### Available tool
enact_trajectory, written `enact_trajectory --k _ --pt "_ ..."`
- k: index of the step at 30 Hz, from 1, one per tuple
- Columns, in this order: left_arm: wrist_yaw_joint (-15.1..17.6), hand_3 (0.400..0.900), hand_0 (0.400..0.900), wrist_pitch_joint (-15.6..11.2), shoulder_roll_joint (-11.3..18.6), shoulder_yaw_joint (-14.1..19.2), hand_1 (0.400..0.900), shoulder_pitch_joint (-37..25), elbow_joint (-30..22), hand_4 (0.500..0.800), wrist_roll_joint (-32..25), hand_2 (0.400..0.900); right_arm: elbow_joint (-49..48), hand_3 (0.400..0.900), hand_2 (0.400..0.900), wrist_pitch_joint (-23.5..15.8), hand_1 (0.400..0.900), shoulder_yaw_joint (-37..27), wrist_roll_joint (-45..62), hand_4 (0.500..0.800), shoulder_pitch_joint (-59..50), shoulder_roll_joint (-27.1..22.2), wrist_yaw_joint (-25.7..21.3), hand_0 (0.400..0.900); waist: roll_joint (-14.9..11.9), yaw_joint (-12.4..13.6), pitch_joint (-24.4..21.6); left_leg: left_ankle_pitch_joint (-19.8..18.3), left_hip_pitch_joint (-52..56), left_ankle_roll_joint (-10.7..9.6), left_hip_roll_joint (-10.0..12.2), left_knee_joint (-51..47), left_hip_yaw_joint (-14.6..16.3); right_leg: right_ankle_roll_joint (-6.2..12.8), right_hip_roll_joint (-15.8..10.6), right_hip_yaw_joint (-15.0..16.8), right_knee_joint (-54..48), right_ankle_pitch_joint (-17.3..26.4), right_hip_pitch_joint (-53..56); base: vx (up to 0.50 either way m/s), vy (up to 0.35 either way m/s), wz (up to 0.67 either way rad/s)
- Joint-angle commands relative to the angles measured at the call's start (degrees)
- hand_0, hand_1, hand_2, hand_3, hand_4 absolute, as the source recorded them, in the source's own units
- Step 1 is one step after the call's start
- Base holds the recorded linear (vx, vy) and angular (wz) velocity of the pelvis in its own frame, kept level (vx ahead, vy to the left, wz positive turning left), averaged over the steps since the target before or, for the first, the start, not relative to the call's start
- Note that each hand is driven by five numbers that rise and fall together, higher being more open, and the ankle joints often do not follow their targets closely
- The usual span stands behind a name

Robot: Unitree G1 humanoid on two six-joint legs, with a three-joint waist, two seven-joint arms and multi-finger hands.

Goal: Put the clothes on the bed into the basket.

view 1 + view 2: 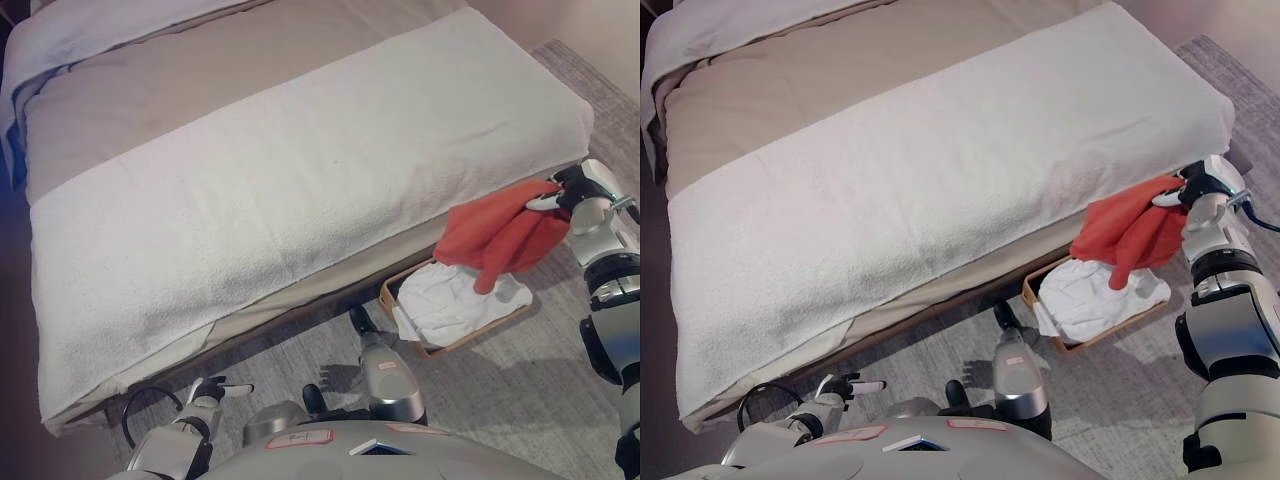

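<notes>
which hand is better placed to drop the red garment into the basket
Right. The right hand already grips the red garment, which hangs just above the basket and the white clothes in it. The left hand is low, far from it.

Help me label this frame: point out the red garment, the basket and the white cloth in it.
red garment (497, 236), left eye view, middle of the hanging cloth.
basket (386, 292), left eye view, rim's left corner.
white cloth (452, 300), left eye view, centre folds.

Red garment (1127, 232) in right hand (1193, 190), above basket (1035, 290) (white cloth (1095, 295) inside)
</notes>
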Motion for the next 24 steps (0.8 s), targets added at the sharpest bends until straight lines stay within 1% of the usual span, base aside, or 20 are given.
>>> enact_trajectory --k 1,12,13,14,24 --pt "0.99 0.900 0.900 0.50 4.51 0.80 0.900 1.31 2.89 0.800 1.84 0.900 1.60 0.400 0.400 -0.97 0.400 0.17 0.79 0.500 -7.07 -3.43 -1.95 0.400 -1.08 0.10 -1.36 -6.35 -1.74 1.99 -1.50 3.68 -5.37 5.61 -2.68 0.47 3.89 6.27 -6.36 0.00 0.000 0.00" --pt "0.87 0.900 0.900 0.64 4.11 -0.10 0.900 1.35 2.90 0.800 2.30 0.900 2.79 0.400 0.400 -0.96 0.400 0.05 0.59 0.500 -6.13 -2.96 -1.44 0.400 0.19 0.67 -1.10 -5.86 -1.78 1.77 -1.70 3.06 -6.93 5.44 -3.76 -0.66 3.71 6.42 -6.24 0.00 -0.014 0.09" --pt "0.78 0.900 0.900 0.71 4.07 -0.28 0.900 1.31 2.93 0.800 2.33 0.900 3.77 0.504 0.504 -0.48 0.504 0.45 -0.42 0.562 -6.38 -3.00 -1.29 0.504 0.26 0.79 -1.06 -5.80 -1.88 1.74 -1.73 3.07 -7.14 5.41 -3.91 -0.83 3.66 6.44 -6.24 0.01 -0.013 0.13" --pt "0.80 0.900 0.900 0.70 4.05 -0.39 0.900 1.18 2.88 0.800 2.32 0.900 4.50 0.900 0.900 -0.41 0.900 0.64 -0.91 0.800 -6.50 -2.92 -1.47 0.900 0.36 0.80 -1.02 -5.80 -1.96 1.72 -1.78 3.08 -7.31 5.38 -4.03 -0.99 3.64 6.38 -6.22 0.01 -0.012 0.14" --pt "1.22 0.900 0.900 1.04 4.07 -0.86 0.900 0.29 3.00 0.800 2.80 0.900 6.46 0.900 0.900 0.22 0.900 0.37 -2.16 0.800 -6.83 -1.48 -1.79 0.900 0.88 1.14 -1.19 -5.55 -2.31 1.62 -1.84 3.07 -8.26 5.10 -4.66 -1.58 3.31 6.40 -6.17 0.00 -0.010 0.05"
